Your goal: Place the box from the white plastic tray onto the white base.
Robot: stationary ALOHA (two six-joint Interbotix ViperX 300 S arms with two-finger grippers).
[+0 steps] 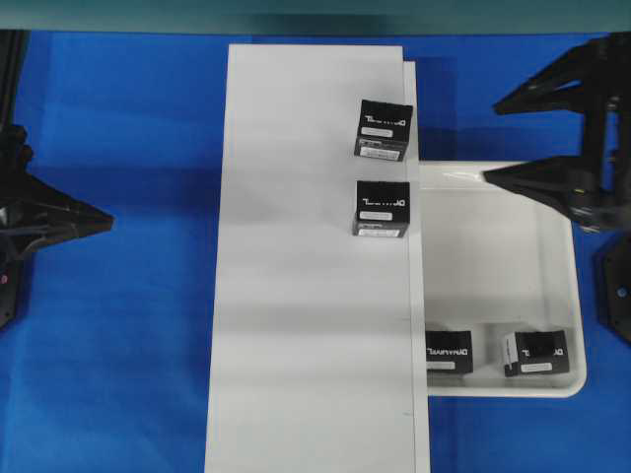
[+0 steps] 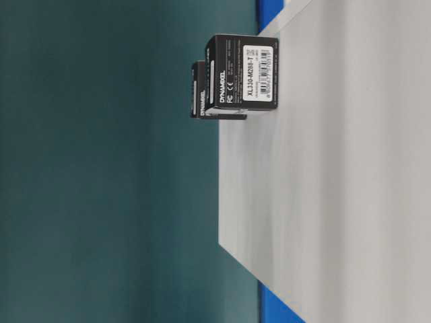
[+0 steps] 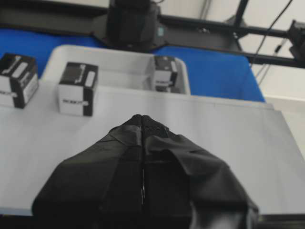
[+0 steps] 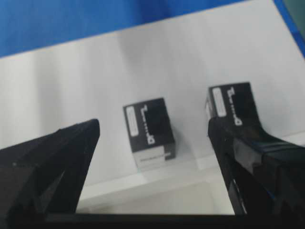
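Two boxes sit on the white board (image 1: pixel 306 296); two wait at the tray's (image 1: pixel 513 246) near end. The right gripper (image 1: pixel 523 138), spread wide and empty, should descend squarely over the box (image 1: pixel 535 353); the left gripper (image 3: pixel 143 125) is clenched shut

white base (image 1: pixel 296 296): two boxes upright | white plastic tray (image 1: pixel 513 246): box (image 1: pixel 450 353), box (image 1: pixel 536 353) near edge
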